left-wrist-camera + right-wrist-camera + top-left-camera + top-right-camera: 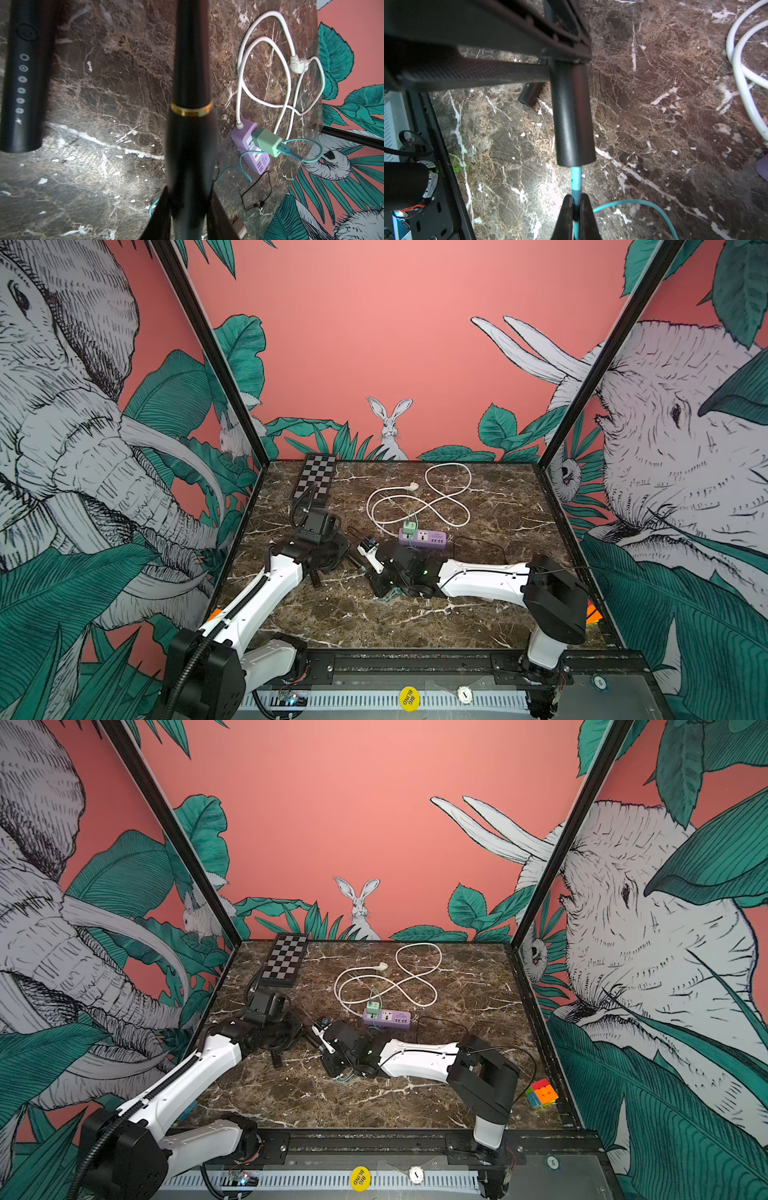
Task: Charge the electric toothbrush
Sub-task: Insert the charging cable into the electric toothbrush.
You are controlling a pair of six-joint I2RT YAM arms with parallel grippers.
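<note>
The black electric toothbrush (pixel 190 133), with a gold ring round its neck, sits between the fingers of my left gripper (pixel 189 187), which is shut on its handle. In the right wrist view the handle's round bottom end (pixel 572 124) points at my right gripper (pixel 576 196). That gripper is shut on the teal plug (pixel 576 180) of the charging cable (pixel 643 204). The plug's tip meets the handle's bottom end; how deep it sits I cannot tell. The cable runs to a green adapter (pixel 267 141) plugged into the purple power strip (pixel 422 538).
A second black handle with a row of white marks (pixel 22 83) shows beside the held one. The strip's white cord (pixel 436 497) loops behind it, a thin black wire (pixel 257 191) lies nearby. A chessboard (pixel 314 481) is at the back left, a colour cube (pixel 542 1092) front right.
</note>
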